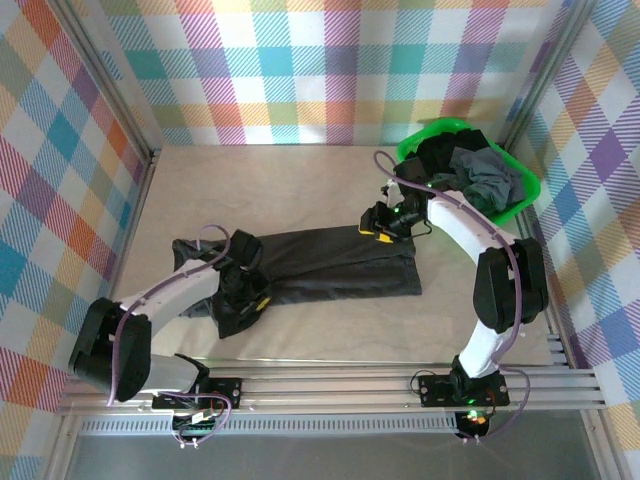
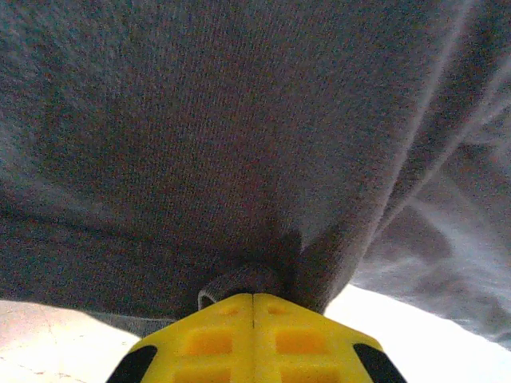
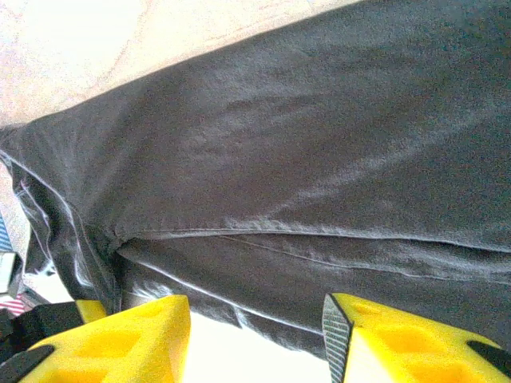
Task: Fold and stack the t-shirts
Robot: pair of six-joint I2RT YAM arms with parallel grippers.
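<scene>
A dark grey shirt [image 1: 330,262] lies flattened across the middle of the table [image 1: 250,190]. The left claw [image 2: 254,297] sits at its 8 o'clock corner, fingers pressed together on what looks like a pinched fold of the cloth (the close view is blurry). The right claw [image 3: 255,307] hangs over the shirt's 1 o'clock edge, fingers apart, gripping nothing. More dark shirts [image 1: 470,165] are heaped in the green basket [image 1: 530,188] at the table's 2 o'clock.

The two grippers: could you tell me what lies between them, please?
The dark t-shirt lying flat, stretching from the left gripper to the right gripper, as the top view shows.
</scene>
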